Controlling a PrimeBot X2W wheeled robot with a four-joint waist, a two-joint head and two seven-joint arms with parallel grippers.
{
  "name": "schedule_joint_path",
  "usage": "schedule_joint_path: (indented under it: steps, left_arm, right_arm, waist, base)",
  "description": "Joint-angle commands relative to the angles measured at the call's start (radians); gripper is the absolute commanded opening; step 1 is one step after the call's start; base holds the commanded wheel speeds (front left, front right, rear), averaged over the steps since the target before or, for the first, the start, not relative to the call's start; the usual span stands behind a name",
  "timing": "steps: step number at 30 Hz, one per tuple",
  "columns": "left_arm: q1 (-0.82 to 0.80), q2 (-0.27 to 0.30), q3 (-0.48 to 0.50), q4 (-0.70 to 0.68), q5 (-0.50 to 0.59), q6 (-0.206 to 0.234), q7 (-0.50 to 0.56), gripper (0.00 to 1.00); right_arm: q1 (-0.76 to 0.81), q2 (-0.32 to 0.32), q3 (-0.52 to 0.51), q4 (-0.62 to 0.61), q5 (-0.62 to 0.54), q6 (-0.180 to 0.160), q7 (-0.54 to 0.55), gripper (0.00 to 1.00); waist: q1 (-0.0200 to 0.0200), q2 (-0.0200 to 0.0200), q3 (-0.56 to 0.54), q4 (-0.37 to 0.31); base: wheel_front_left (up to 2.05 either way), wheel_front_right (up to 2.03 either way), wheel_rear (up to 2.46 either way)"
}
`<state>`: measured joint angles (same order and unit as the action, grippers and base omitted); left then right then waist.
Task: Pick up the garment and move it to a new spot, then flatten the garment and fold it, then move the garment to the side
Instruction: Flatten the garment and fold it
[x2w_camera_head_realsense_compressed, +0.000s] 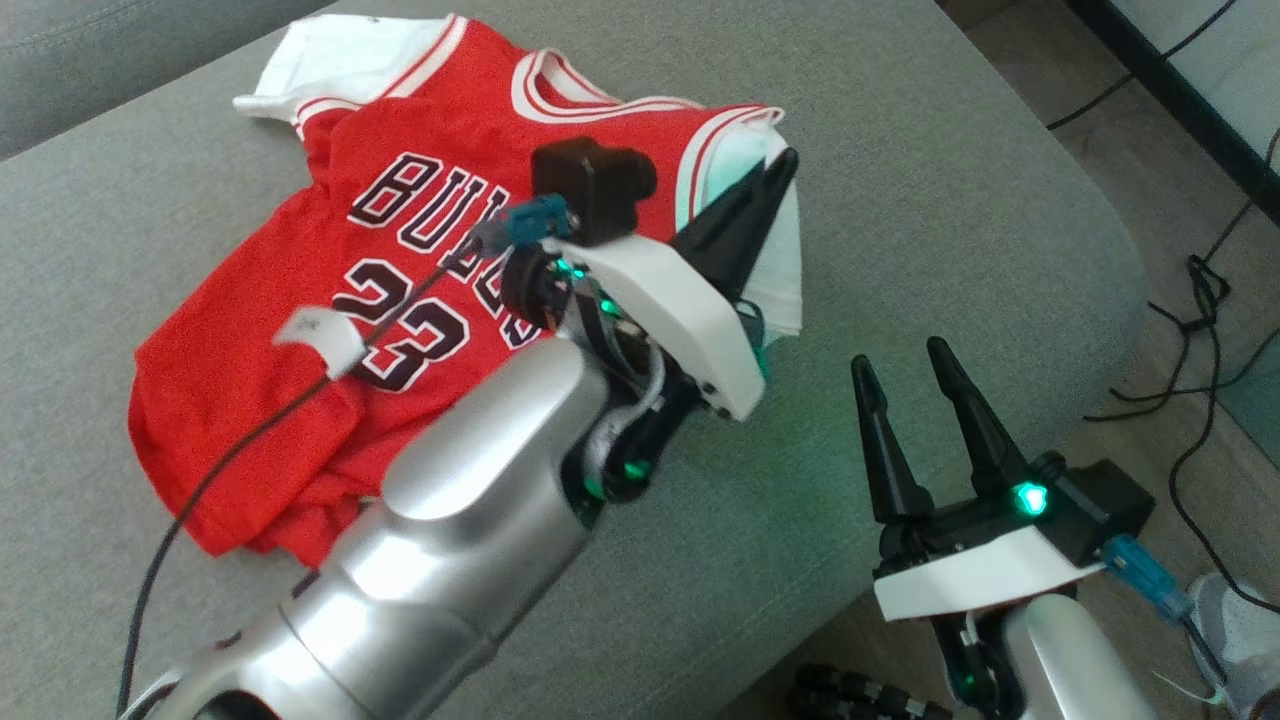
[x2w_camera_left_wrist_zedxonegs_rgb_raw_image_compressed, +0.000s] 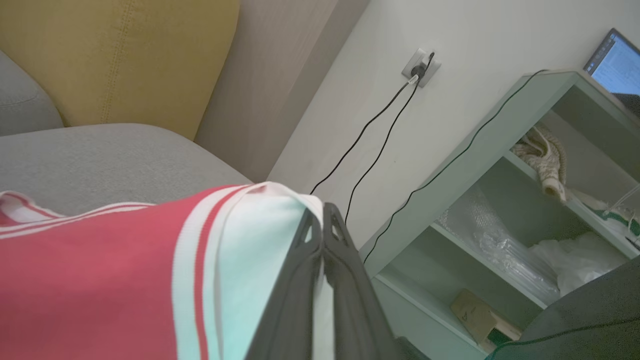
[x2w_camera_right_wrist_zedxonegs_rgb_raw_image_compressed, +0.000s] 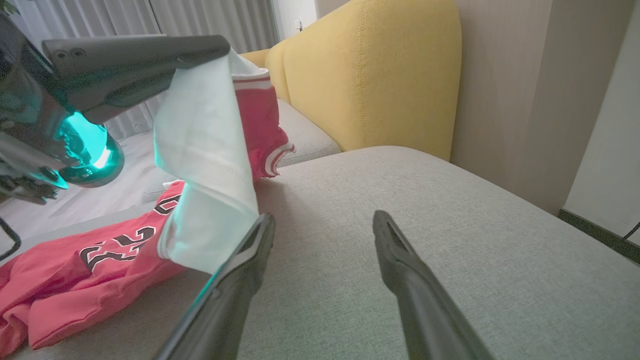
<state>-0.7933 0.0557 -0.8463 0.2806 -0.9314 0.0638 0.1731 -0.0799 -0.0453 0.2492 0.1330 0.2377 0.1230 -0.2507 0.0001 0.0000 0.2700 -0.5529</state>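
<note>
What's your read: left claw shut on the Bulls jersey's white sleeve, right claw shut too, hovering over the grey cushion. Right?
One thing is off: the right claw is open, not shut. The right wrist view shows its two fingers spread apart over the grey cushion, holding nothing. The rest stands: the left claw is shut on the white sleeve of the Bulls jersey.

Jersey (x2w_camera_head_realsense_compressed: 420, 150) partly hidden — left arm (x2w_camera_head_realsense_compressed: 470, 500).

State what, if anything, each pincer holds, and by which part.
The left pincer is shut on the jersey, gripping its white sleeve. The right pincer is open and holds nothing.
</note>
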Motion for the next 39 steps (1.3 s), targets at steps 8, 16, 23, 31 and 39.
schedule_joint_path:
  steps: [8, 16, 23, 31, 39]
  left_arm:
    - [-0.063, -0.005, -0.127, 0.013, -0.015, 0.044, -0.108, 1.00]
    - [0.092, 0.149, -0.074, -0.022, 0.001, 0.136, -0.212, 1.00]
    - [0.258, 0.336, 0.027, -0.057, -0.022, 0.227, -0.296, 1.00]
    - [0.454, 0.439, 0.154, -0.117, -0.133, 0.276, -0.365, 1.00]
    - [0.504, 0.414, 0.183, -0.141, -0.241, 0.220, -0.330, 1.00]
  right_arm:
    - [-0.035, -0.005, 0.006, -0.034, -0.006, 0.008, -0.011, 1.00]
    - [-0.015, -0.005, -0.034, -0.031, -0.043, 0.008, -0.011, 1.00]
    - [0.000, -0.005, -0.054, -0.030, -0.074, 0.008, -0.011, 1.00]
    - [0.012, -0.005, -0.059, -0.030, -0.099, 0.008, -0.011, 1.00]
    - [0.006, -0.005, -0.045, -0.026, -0.113, 0.008, -0.011, 1.00]
  waist:
    - [-0.0001, 0.0000, 0.001, 0.044]
    - [-0.0001, 0.0000, -0.039, 0.137]
    - [-0.0001, 0.0000, -0.062, 0.195]
    - [-0.0001, 0.0000, -0.062, 0.244]
    - [-0.0001, 0.0000, -0.043, 0.253]
  base:
    - [0.00, 0.00, 0.00]
    - [0.00, 0.00, 0.00]
    - [0.00, 0.00, 0.00]
    - [0.00, 0.00, 0.00]
    - [0.00, 0.00, 0.00]
